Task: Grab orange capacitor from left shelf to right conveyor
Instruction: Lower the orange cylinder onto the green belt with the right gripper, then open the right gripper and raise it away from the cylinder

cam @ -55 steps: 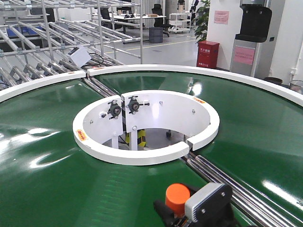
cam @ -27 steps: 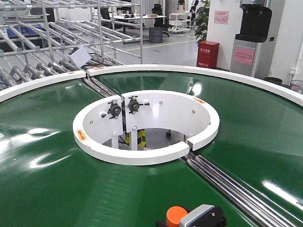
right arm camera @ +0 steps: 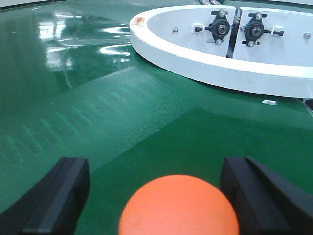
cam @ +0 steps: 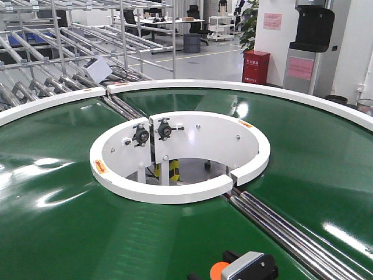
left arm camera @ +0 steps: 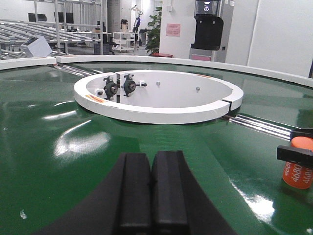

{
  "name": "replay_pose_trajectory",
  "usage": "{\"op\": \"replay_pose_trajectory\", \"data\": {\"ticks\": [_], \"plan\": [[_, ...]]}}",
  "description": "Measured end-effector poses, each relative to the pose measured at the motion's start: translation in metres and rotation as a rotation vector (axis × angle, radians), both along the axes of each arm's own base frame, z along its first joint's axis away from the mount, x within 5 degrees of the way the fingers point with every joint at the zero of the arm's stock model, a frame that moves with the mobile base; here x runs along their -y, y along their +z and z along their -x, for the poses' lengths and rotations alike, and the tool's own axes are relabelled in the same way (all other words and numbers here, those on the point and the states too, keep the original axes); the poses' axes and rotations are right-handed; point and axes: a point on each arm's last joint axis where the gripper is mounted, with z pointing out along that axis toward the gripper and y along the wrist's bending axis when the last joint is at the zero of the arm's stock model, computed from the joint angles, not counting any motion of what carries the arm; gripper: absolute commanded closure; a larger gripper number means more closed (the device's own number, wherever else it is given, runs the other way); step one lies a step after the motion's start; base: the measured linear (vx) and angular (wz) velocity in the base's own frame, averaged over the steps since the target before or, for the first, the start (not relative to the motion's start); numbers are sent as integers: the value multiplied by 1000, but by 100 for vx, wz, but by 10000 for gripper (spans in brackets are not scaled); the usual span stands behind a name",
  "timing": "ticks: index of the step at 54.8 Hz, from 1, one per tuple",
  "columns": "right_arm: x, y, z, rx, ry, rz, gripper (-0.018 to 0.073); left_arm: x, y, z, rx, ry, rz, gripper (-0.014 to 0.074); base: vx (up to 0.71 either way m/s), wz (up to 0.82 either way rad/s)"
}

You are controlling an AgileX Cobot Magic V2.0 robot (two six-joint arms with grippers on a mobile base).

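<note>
Orange capacitor stands upright on the green conveyor, between the spread fingers of the right tool with gaps either side – release looks done, so next comes a straight lift clear – while the left tool is closed, empty.

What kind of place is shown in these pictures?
Most likely a factory floor or an industrial automation lab. A wide green curved conveyor runs around a white ring, steel roller racks stand behind it, and office chairs and desks sit further back in the same open hall.
</note>
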Motion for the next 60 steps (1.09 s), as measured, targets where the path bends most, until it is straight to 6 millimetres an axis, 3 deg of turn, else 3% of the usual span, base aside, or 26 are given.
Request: {"op": "replay_pose_trajectory", "data": {"ticks": [17, 32, 37, 41, 51, 60], "plan": [[0, 6, 0, 15, -3, -10, -50, 0, 0, 0, 0, 0, 0, 603, 0, 0], [6, 56, 2, 143, -44, -97, -7, 0, 0, 0, 0, 0, 0, 603, 0, 0], [9, 83, 8, 192, -46, -125, 64, 0, 0, 0, 0, 0, 0, 603, 0, 0], [13, 102, 15, 191, -48, -136, 177, 0, 0, 0, 0, 0, 0, 603, 0, 0], [31, 147, 49, 54, -58, -134, 575, 0, 0, 0, 0, 0, 0, 603, 0, 0], [55, 169, 90, -93, -76, -13, 573, 0, 0, 0, 0, 0, 0, 603, 0, 0]]}}
